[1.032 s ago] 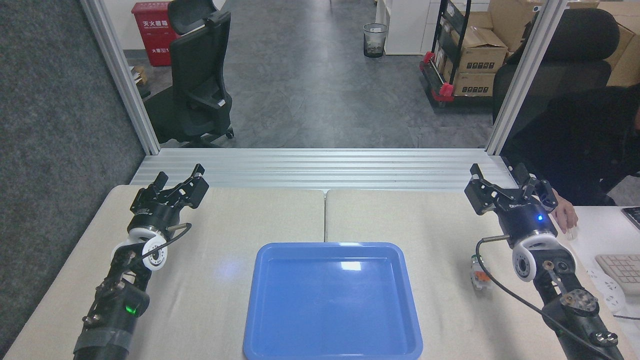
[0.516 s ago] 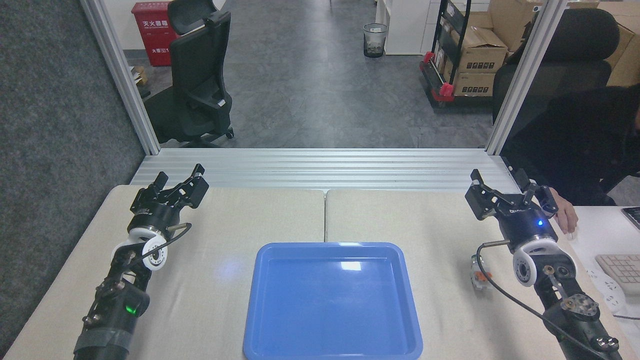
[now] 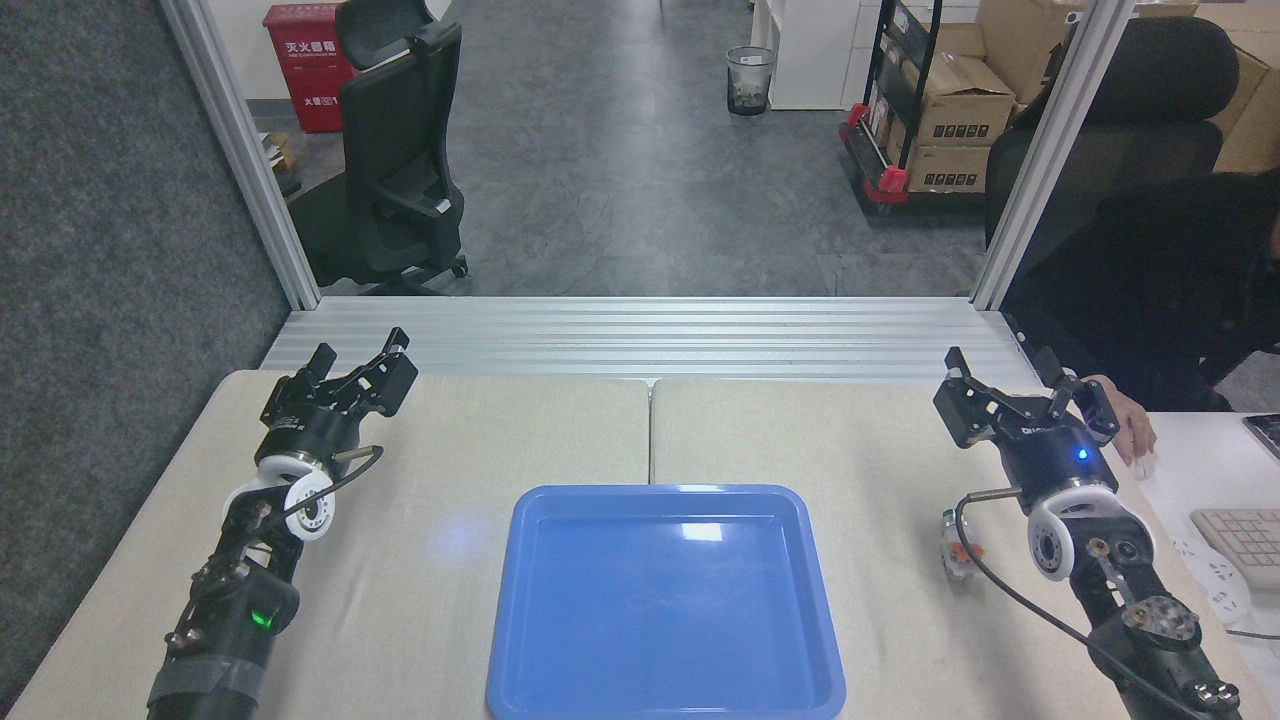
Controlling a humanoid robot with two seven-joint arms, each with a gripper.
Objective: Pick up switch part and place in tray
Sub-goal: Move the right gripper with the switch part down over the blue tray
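On the left the left gripper [image 3: 355, 365] hangs over the far left part of the table [image 3: 480, 440], its jaws apart and nothing between them. A small green light shows lower on that arm.

In the middle, near the robot, lies the tray [image 3: 665, 600] — a large blue rectangle with rounded corners and a raised rim, glossy, with a bright reflection on its floor. Nothing lies in it.

To the right of the tray, apart from it, the switch part [image 3: 955, 548] lies on the table. It is small and white with an orange piece in the middle; the black cable of the right arm passes just in front of it, and its ends are too small to tell well. The right gripper [image 3: 1025, 395] is farther away than the part, with its jaws spread open and empty.

The table is covered with a light beige cloth, with a seam down the middle. Beyond it run silver metal rails and two slanted posts, then a grey floor with a black office chair [image 3: 395, 150], a red box [image 3: 305, 65], a waste bin [image 3: 750, 80] and cardboard boxes [image 3: 960, 110]. At the far right a person's hand [image 3: 1130, 430] rests on a white desk beside a keyboard [image 3: 1240, 540].
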